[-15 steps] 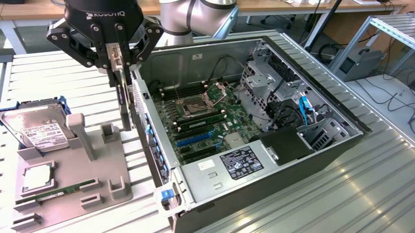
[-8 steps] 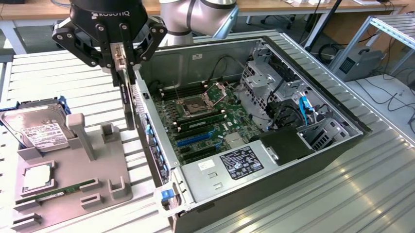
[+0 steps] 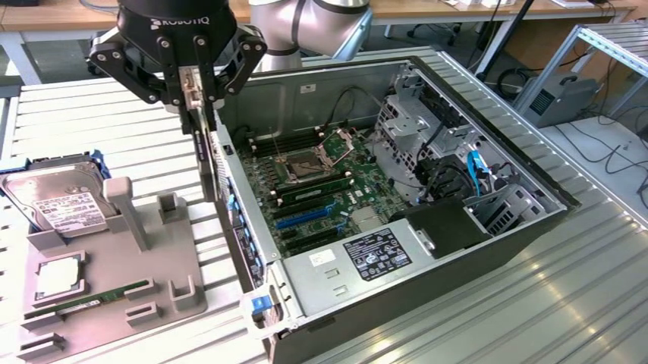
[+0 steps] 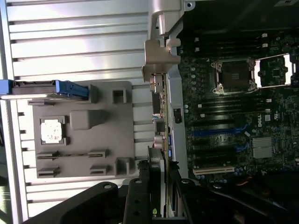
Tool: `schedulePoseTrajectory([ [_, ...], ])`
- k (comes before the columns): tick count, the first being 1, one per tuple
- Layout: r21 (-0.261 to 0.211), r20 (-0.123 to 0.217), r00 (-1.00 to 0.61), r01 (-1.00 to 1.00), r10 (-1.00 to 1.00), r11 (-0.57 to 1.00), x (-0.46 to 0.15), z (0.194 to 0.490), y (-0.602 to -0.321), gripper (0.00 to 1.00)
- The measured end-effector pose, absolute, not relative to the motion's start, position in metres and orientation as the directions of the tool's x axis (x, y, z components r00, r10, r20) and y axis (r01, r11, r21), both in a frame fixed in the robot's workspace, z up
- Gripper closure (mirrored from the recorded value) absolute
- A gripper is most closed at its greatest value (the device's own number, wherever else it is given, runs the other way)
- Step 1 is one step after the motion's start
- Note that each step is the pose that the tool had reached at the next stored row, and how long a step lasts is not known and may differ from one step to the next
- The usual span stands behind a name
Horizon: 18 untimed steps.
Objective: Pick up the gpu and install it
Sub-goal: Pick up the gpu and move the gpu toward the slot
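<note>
- Black gripper point(image 3: 197, 95), one only, is closed narrowly on the upper edge of the gpu point(image 3: 209, 159), which hangs upright and edge-on below it.
- One gpu, lifted clear of the tray, sits right at the open computer case point(image 3: 526, 178), along the case wall that faces the tray; whether it touches that wall cannot be told.
- In the wrist view the gpu point(image 4: 159, 116) runs along that same wall, with its silver bracket end point(image 4: 161, 51) farthest from the gripper point(image 4: 159, 191).
- One motherboard point(image 3: 335, 193) lies flat inside the case, with one open CPU socket point(image 3: 303, 163) and one long blue slot point(image 3: 309, 215).
- One power supply point(image 3: 375, 254) with a dark label fills the case's near corner.
- One grey fixture tray point(image 3: 121, 265) lies on the slatted metal table point(image 3: 486, 318) just beside the case, on the exterior view's left.
- Beyond the gpu from the case, the tray carries one hard drive point(image 3: 61, 205), one processor chip point(image 3: 59, 277) and one green RAM stick point(image 3: 86, 299).
</note>
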<state>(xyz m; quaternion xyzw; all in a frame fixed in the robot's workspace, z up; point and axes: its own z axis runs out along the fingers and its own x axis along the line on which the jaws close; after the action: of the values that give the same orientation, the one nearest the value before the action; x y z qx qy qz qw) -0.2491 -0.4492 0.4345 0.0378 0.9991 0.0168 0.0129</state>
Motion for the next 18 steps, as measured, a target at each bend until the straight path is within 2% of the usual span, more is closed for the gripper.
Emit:
schedulePoseTrajectory([
  [18,0.034,-0.025,-0.997,0.075,0.076,0.997,-0.231,0.434,-0.449,0.73],
])
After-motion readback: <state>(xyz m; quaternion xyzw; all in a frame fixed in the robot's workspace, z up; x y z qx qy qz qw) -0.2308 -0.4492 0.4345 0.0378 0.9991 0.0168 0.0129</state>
